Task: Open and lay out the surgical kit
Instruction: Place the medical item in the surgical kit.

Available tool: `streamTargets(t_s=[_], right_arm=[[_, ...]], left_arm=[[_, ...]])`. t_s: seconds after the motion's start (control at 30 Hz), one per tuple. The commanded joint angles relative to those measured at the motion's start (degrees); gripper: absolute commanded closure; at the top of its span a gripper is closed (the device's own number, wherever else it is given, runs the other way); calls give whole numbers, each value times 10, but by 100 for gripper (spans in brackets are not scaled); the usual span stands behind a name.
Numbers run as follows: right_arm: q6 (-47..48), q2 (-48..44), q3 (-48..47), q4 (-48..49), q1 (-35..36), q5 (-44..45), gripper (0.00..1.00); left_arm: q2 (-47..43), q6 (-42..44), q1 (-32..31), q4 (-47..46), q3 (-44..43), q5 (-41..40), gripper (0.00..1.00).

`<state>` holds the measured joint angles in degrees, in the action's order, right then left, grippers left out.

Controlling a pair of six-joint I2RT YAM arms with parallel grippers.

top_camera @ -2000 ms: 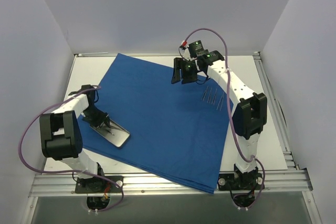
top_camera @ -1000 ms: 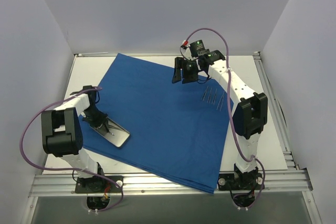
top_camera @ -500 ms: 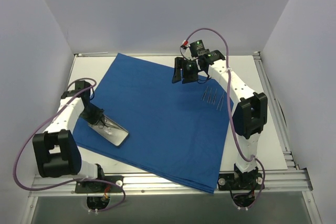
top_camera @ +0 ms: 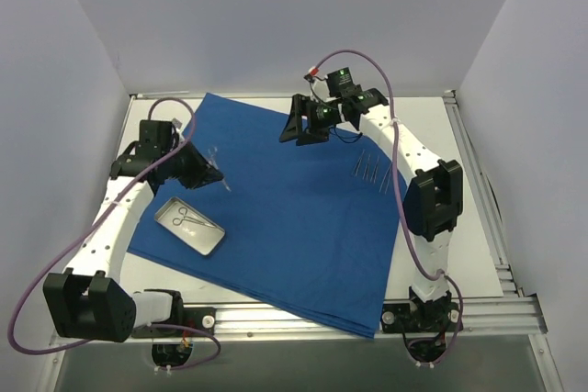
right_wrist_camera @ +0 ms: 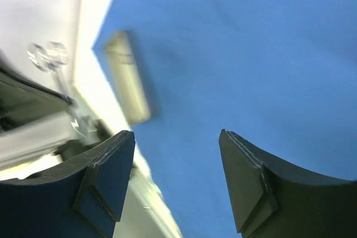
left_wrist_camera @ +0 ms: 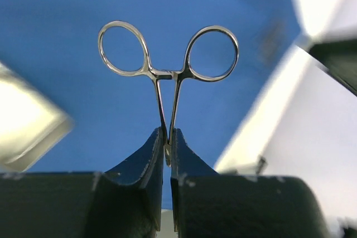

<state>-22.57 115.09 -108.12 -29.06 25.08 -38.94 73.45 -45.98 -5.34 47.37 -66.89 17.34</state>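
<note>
The royal-blue drape (top_camera: pixel 294 227) lies spread over the table. On its left part sits the small metal tray (top_camera: pixel 204 238) with one silver scissor-like instrument (top_camera: pixel 188 219) in it. My left gripper (top_camera: pixel 211 174) hangs above the drape just beyond the tray, shut on the shank of another silver instrument (left_wrist_camera: pixel 162 74), whose finger rings point away from the gripper (left_wrist_camera: pixel 167 133). Several thin instruments (top_camera: pixel 370 172) lie in a row on the drape's right side. My right gripper (top_camera: pixel 299 132) hovers over the far middle of the drape (right_wrist_camera: pixel 251 54), open (right_wrist_camera: pixel 175 135) and holding nothing. The tray (right_wrist_camera: pixel 128 79) shows blurred in its view.
Bare white table (top_camera: pixel 464 227) borders the drape on the right and far left. White walls enclose the table on three sides. An aluminium rail (top_camera: pixel 276 319) runs along the near edge by the arm bases.
My left arm has risen out of the tray with one instrument and swung toward the far middle. My right gripper has shifted left and opened a little wider.
</note>
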Motion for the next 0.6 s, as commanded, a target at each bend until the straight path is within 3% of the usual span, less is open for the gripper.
streamTargets(t_s=[0.0, 0.17, 0.3, 0.4, 0.57], right_arm=[[-60, -12, -6, 108, 16, -136, 37], [-175, -36, 35, 260, 48, -195, 35], [-301, -87, 118, 466, 45, -206, 35], [-346, -91, 135, 537, 47, -228, 36], [-418, -105, 174, 650, 46, -232, 39]], left_arm=[[-24, 5, -35, -203, 0, 155, 98], [-13, -23, -63, -302, -9, 233, 98], [-13, -71, -73, -424, 22, 276, 98], [-6, -108, -83, -501, 33, 307, 98], [8, -133, -85, -547, 33, 322, 98]])
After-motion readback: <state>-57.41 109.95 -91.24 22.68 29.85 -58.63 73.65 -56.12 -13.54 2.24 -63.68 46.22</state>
